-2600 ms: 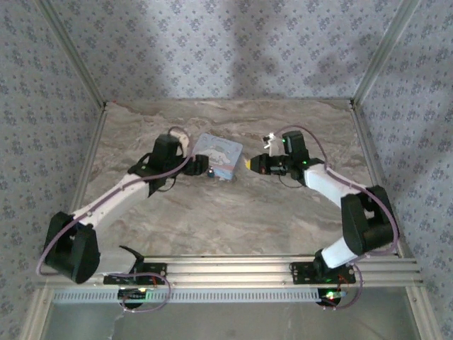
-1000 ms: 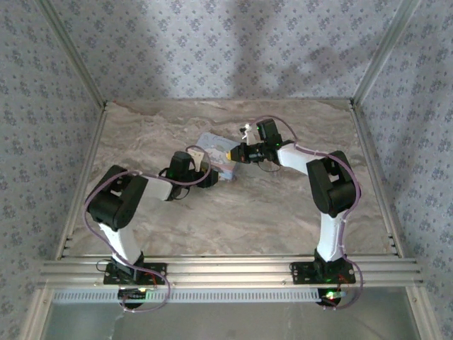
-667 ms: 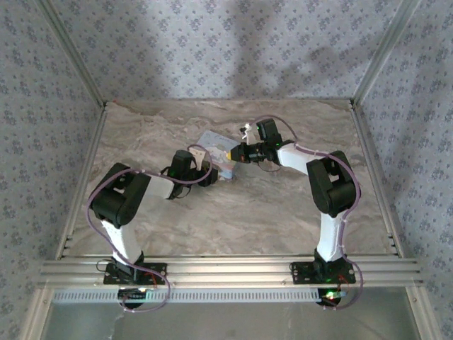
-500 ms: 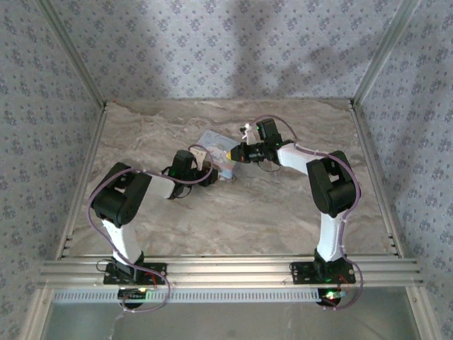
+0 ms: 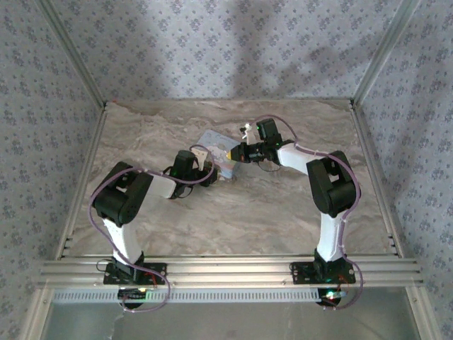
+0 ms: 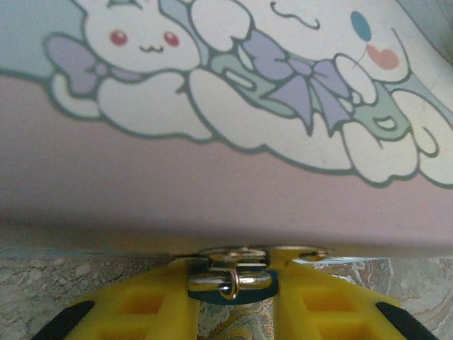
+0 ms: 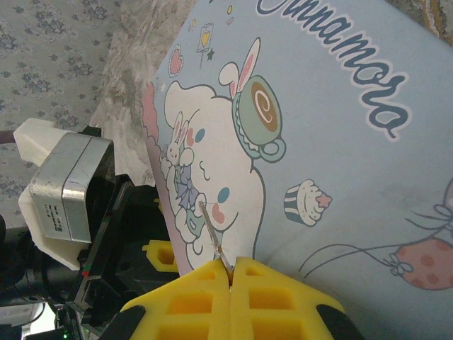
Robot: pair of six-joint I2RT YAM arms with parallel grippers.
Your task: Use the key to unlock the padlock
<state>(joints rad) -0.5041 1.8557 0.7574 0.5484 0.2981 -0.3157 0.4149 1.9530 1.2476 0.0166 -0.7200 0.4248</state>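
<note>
Blue padlock (image 6: 230, 282): tiny, at 6 o'clock in the left wrist view. Silvery shackle uppermost, blue body just peeking out below it, tucked against the silvery fitting on the tin's lower edge.

Left gripper (image 6: 233, 312): yellow fingers (image 6: 141, 304) pressed in from 9 and 3 o'clock, clamped on the padlock with no gap visible on either flank. From above (image 5: 207, 175), parked at the tin's 7 o'clock corner.

Silvery key (image 7: 211, 230): thin shaft poking out toward 11 o'clock from the seam between the right fingers, tip over the cartoon print on the lid. Head buried between the pads, so not visible.

Right gripper (image 7: 231, 273): fingers together, pinched on the key. From above (image 5: 235, 154), at the tin's 3 o'clock edge, aimed toward 9 o'clock.

Key and padlock: apart — the key over the lid, the padlock down at the side wall.

Tin (image 5: 216, 145): pale blue lid (image 7: 340, 142) with cartoon figures and lettering, pink printed band along the lid's lower edge. Flat on the table toward 12 o'clock of its centre, between the two grippers.

Table (image 5: 248, 219): marbled beige-grey, showing under the tin's edge either side of the padlock.

Grey-and-white block (image 7: 67, 184): on the black left wrist, at 9 o'clock in the right wrist view, just beside the tin's edge.
</note>
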